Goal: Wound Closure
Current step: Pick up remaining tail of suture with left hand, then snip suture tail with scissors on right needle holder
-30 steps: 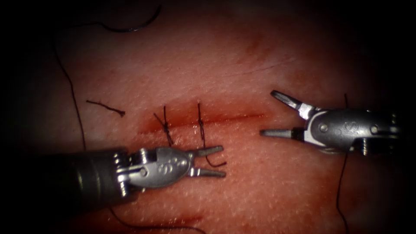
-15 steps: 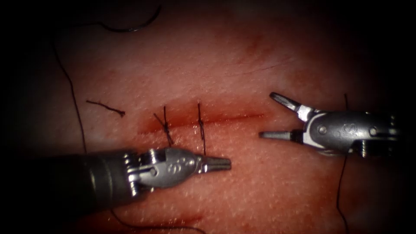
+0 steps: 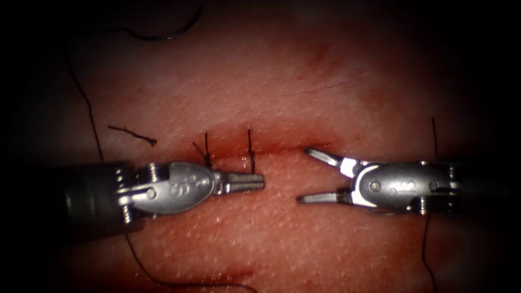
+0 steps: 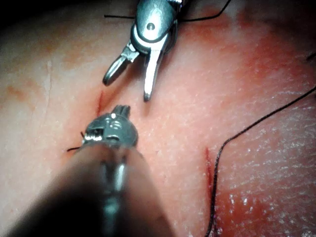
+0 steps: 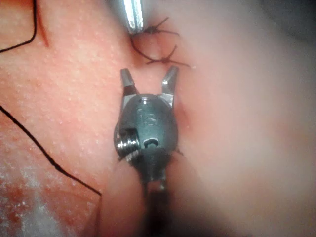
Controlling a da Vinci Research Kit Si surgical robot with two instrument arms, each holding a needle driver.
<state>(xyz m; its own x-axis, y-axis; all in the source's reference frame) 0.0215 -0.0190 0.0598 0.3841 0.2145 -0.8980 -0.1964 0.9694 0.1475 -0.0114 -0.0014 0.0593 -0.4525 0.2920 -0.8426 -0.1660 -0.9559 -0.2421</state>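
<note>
Left tool (image 3: pixel 255 181) pinching the thread tail (image 3: pixel 252 157) of the second stitch just below the cut (image 3: pixel 282 149), right tool (image 3: pixel 306 174) spread and empty, facing it just right, nearer arm; needle (image 3: pixel 165 33) lying loose, far upper left on tissue (image 3: pixel 304 244).

The cut (image 3: pixel 255 153) runs across the middle of the tissue (image 3: pixel 304 81) in the endoscope view, with two stitches (image 3: pixel 251 154) across its left half. The left tool (image 3: pixel 255 182) comes in from the left, its tip at the lower end of the right-hand stitch. The right tool (image 3: pixel 309 174) faces it from the right, apart from it, at the cut's right end. The needle (image 3: pixel 168 33) lies on the tissue at the upper left of the frame. A cut end of thread (image 3: pixel 132 133) lies left of the stitches. Thread (image 3: pixel 89 116) trails down the left side.
</note>
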